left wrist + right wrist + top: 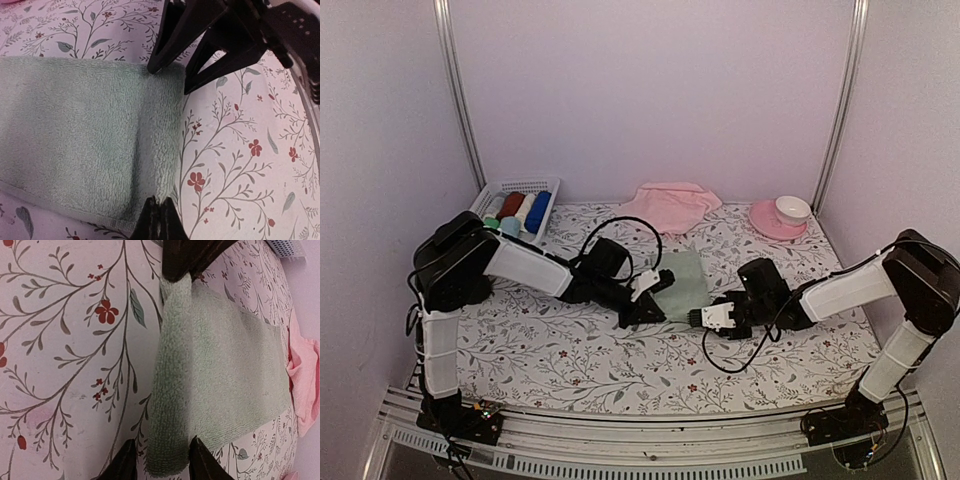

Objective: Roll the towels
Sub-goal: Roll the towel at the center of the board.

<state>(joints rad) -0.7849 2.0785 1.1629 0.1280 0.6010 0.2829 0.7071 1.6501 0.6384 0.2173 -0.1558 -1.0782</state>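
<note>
The mint green towel (684, 282) lies flat at the centre of the floral table (570, 350) in the top view, with its near edge folded up into a low ridge. The left gripper (159, 204) has its fingers pressed together on one end of that ridge. The right gripper (160, 456) stands with its fingers apart on either side of the other end. The pink towel (670, 205) lies crumpled at upper centre, well apart from both.

text: none legible | labels: none | brands: none | numbers: none | signs: none
</note>
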